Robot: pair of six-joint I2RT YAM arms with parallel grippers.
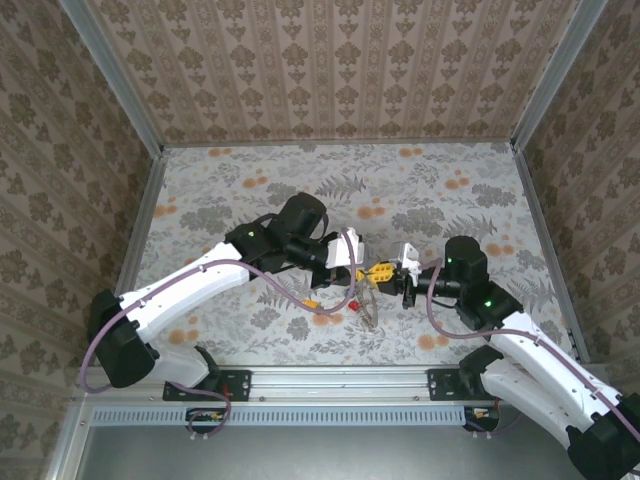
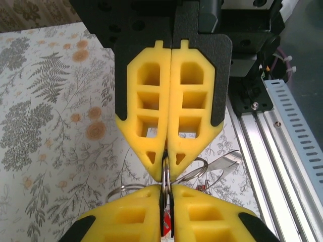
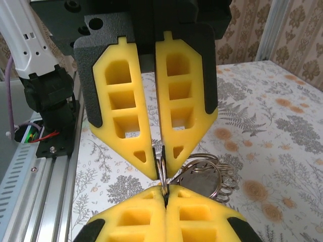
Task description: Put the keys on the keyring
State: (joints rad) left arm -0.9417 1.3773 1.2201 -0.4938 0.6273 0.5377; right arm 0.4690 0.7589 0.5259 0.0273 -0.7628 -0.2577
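**Left gripper** [image 2: 165, 170]: yellow fingers [image 2: 149, 101] were all but closed, with a narrow slit between them higher up. The tips pinched a thin wire turn of the keyring [image 2: 198, 169].

**Right gripper** [image 3: 162, 170]: yellow fingers [image 3: 123, 108] were pressed together along their whole length. The tips clamped the same ring wire. The two grippers met tip to tip above the near middle of the table [image 1: 430, 190], and the wire ran through both pinches.

**Keyring**: grey metal, several turns, fanned out to either side of the pinch point. It was held up off the surface at the grip. In the top view a loop hung on the near side of the grippers. Whether its lower edge touched the table could not be told.

**Keys**:
- The yellow key [image 1: 313, 299] lay on the table, left of the grippers and apart from the ring.
- The red key [image 1: 352, 304] lay just beside the hanging loop. Whether it was threaded on could not be told.

**Table**: floral-patterned surface, enclosed by patterned wall panels [image 1: 330, 70] on three sides.
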